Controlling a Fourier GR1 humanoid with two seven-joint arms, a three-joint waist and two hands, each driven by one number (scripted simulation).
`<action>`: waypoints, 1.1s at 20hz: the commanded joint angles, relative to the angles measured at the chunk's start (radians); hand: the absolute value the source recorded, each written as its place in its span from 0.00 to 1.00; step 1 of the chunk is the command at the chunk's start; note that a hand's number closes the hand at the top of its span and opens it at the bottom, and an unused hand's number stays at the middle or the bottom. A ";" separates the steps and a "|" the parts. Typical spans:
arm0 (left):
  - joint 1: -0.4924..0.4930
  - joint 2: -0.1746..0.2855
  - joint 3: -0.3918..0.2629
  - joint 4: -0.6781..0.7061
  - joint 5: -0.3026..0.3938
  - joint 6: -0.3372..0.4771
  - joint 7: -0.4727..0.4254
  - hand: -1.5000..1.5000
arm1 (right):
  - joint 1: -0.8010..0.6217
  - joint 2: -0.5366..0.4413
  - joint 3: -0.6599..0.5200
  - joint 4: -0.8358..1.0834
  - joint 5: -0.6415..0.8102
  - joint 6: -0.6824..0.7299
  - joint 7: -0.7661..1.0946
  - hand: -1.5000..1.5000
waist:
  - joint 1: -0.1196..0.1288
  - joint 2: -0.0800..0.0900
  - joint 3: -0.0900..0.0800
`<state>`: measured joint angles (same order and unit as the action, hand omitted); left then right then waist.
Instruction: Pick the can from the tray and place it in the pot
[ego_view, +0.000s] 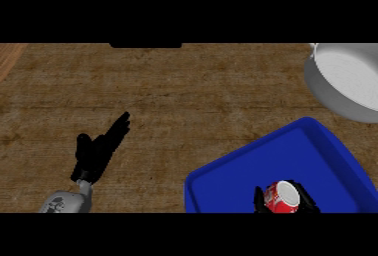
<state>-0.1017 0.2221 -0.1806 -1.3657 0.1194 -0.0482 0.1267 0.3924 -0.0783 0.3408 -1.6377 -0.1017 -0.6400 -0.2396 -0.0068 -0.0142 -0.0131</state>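
- You get a brown wood-grain counter (184, 90) filling most of the view.
- Flat black shape (145, 45) sits at its far edge; you can't tell what it is.
- Paler wood patch (7, 57) in the far-left corner.

Brown wooden counter (184, 90), two things on it
A blue tray (314, 157) sits at the near right edge; a grey pot (347, 80) stands at the far right, apart from it.
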 joint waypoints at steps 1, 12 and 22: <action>-0.013 -0.005 0.005 0.021 -0.009 0.014 0.009 0.50 | -0.071 -0.234 -0.251 0.036 -0.151 0.216 -0.013 1.00 | -0.006 0.016 0.018; 0.013 0.019 0.020 0.002 0.014 -0.014 0.006 0.50 | -0.053 -0.562 -0.521 0.146 -0.330 0.469 -0.121 1.00 | 0.007 0.016 0.025; -0.006 -0.014 -0.003 0.035 -0.004 -0.019 -0.007 0.50 | -0.272 -0.879 -0.723 0.757 -0.304 0.781 -0.381 1.00 | 0.038 0.025 0.019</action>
<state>-0.1148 0.2095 -0.1862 -1.3654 0.1164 -0.0579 0.1293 0.2034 -0.8531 -0.3245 -1.0852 -0.4250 0.0456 -0.5296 0.0229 0.0055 0.0074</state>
